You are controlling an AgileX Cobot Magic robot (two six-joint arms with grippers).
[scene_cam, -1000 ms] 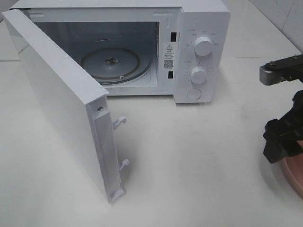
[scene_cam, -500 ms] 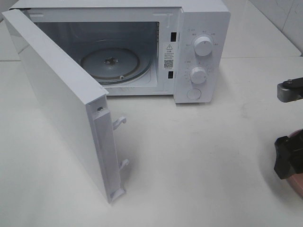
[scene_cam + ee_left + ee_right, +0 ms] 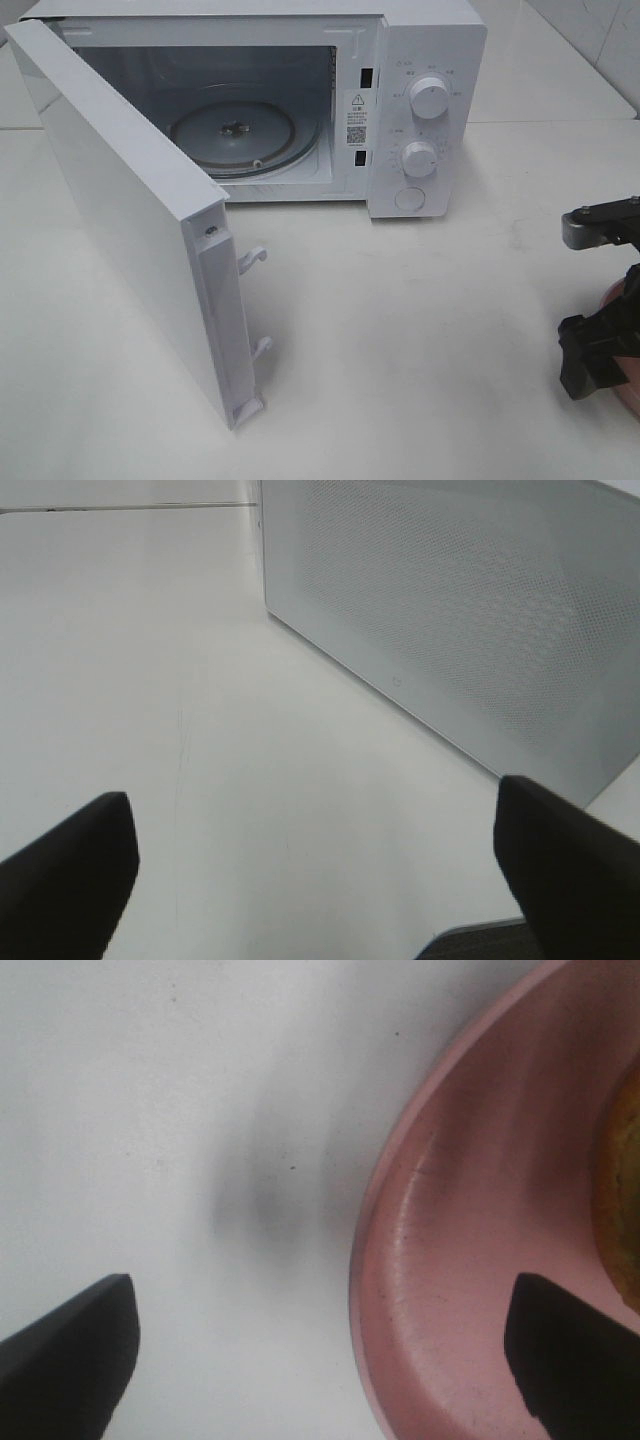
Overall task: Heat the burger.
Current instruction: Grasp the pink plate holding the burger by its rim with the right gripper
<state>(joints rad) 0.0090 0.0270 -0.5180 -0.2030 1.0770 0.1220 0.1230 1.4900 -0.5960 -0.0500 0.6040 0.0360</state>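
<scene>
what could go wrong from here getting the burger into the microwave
1. The right gripper hangs open across the rim of the pink plate; a rim pinch might tip it and slide the burger off.
2. The plate sits far right of the microwave, so the carry could clip its knob panel.
3. The left gripper, open, is close to the open door; a nudge might swing it into the path.
</scene>
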